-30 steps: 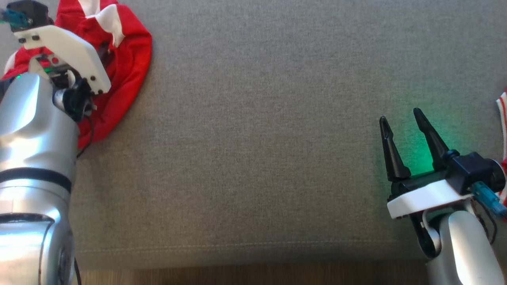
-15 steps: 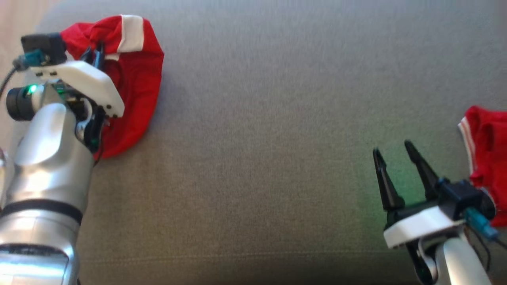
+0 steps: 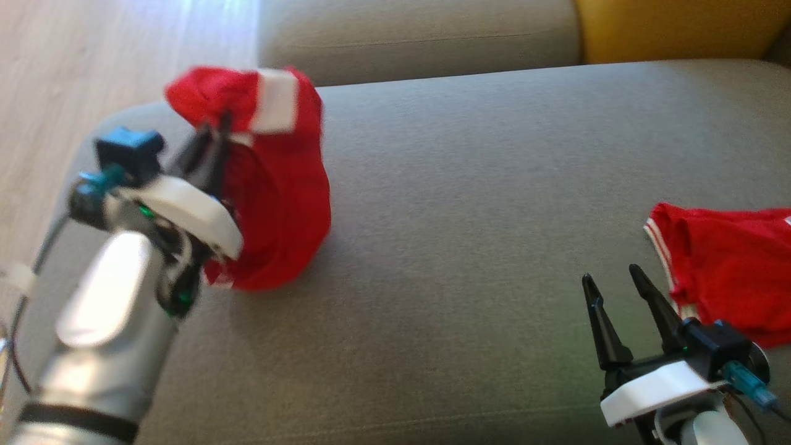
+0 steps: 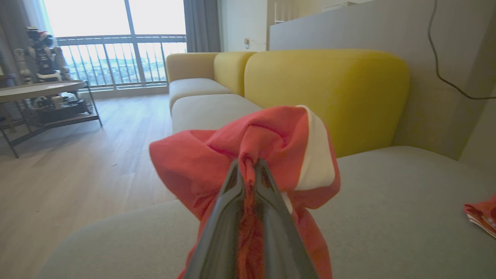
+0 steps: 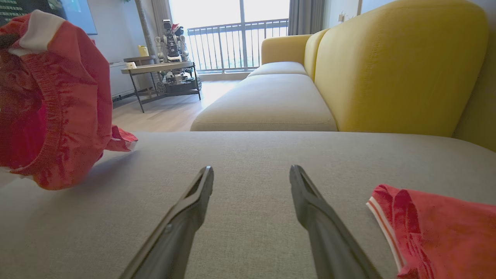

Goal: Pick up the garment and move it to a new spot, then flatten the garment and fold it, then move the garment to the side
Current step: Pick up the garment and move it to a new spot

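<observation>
Grey sofa seat cushion (image 3: 469, 185) fills the work area, with a yellow backrest (image 4: 329, 89) behind and pale wood floor (image 3: 93, 62) off its left end. At that end the left gripper (image 3: 219, 123) has its 2 fingers pressed together on a bunched fold of the red garment (image 3: 278, 204), pinching near the white band, probably because a gathered fold gives thin cloth enough bulk to hold. From the pinch the garment hangs down and to the gripper's right in 1 crumpled mass; whether its lowest folds brush the cushion I cannot tell. That raised hold suits carrying it to a new spot. Well apart, at the cushion's right, the right gripper (image 3: 610, 276) hovers low with fingers spread and nothing between them, likely kept clear. Just beside it lies a second red cloth (image 3: 729, 272), flat.
</observation>
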You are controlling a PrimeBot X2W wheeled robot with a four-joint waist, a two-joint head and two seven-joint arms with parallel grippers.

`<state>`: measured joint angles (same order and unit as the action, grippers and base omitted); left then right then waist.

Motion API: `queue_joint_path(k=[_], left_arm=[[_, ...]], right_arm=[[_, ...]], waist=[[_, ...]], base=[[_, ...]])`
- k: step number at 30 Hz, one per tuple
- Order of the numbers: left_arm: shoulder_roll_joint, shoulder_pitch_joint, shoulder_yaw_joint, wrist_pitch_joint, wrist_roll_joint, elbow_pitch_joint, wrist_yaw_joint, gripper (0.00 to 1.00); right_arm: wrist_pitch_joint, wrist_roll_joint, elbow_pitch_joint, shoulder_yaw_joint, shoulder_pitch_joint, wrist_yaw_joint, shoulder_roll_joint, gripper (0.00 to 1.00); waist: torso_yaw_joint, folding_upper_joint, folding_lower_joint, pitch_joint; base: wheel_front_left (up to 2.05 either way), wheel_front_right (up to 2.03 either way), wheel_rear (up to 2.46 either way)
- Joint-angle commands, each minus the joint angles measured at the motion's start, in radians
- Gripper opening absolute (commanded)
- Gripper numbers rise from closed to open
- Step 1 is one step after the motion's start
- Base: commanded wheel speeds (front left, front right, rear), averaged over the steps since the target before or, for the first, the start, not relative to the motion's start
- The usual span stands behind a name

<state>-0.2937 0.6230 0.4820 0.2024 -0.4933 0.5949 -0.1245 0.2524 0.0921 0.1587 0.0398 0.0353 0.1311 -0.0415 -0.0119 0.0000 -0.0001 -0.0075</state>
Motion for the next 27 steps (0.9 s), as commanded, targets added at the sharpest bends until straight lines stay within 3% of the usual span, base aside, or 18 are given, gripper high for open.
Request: queue_joint_path(k=[1,10,19,21,22,23,27], left_arm=[[-0.034,0.014,-0.015,-0.006,0.002,-0.086,-0.003,0.0],[-0.002,-0.122,0.102,-0.087,0.037,-0.284,0.017,0.0],[0.111,-0.148,0.213,-0.128,0.101,-0.169,0.081,0.0],[0.138,-0.134,0.222,-0.112,0.105,-0.128,0.084,0.35],[0.151,-0.127,0.225,-0.102,0.105,-0.111,0.085,0.63],[0.163,-0.12,0.225,-0.089,0.105,-0.098,0.089,1.0],[0.192,-0.104,0.229,-0.039,0.108,-0.07,0.105,1.0]], right_arm=[[0.009,0.007,-0.037,-0.019,-0.022,0.0,-0.009,1.0],[0.009,0.074,-0.035,-0.021,-0.035,0.0,-0.009,1.0],[0.009,0.102,-0.044,-0.049,-0.067,0.0,-0.009,1.0],[0.009,0.101,-0.046,-0.057,-0.077,0.0,-0.009,1.0],[0.009,0.101,-0.047,-0.057,-0.081,0.0,-0.009,1.0],[0.009,0.101,-0.047,-0.056,-0.083,0.0,-0.009,1.0],[0.009,0.102,-0.045,-0.05,-0.083,0.0,-0.009,1.0]], waist=[[-0.04,0.0,0.0001,-0.016],[-0.16,0.0,0.0001,0.005],[-0.25,0.0,0.0001,0.093],[-0.254,0.0,0.0001,0.108],[-0.253,0.0,0.0001,0.114],[-0.25,0.0,0.0001,0.116],[-0.223,0.0,0.0001,0.112]], base=[[0.0,0.0,0.0],[0.0,0.0,0.0],[0.0,0.0,0.0],[0.0,0.0,0.0],[0.0,0.0,0.0],[0.0,0.0,0.0],[0.0,0.0,0.0]])
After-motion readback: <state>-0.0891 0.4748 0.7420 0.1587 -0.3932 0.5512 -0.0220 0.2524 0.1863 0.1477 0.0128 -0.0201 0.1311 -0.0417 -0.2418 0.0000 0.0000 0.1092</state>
